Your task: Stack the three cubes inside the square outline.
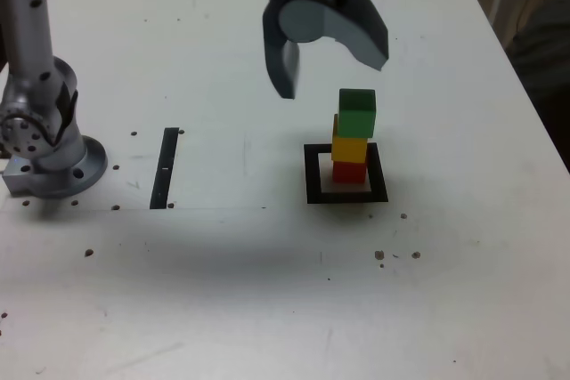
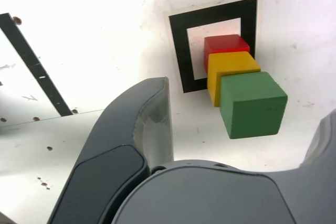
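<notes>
Standing in a single column, the three cubes are within the pale centre of the square outline (image 1: 311, 173): the red cube (image 1: 349, 172) sits at the base, the yellow cube (image 1: 349, 143) on it, and the green cube (image 1: 357, 112) on top. The green one is shifted a little toward the exterior view's right, so the column is not quite flush. In the wrist view the stack shows end-on, with the green face nearest the camera. The gripper (image 1: 334, 73) hangs above the stack, toward the exterior view's left of it, touching no cube. Its fingers (image 1: 283, 64) are spread wide apart and hold nothing. A thin black strip (image 1: 166, 168) lies flat on the white tabletop (image 1: 267, 300), well apart from the outline on the exterior view's left. The arm's grey base (image 1: 49, 144) stands farther left again. Small dark specks dot the tabletop.
</notes>
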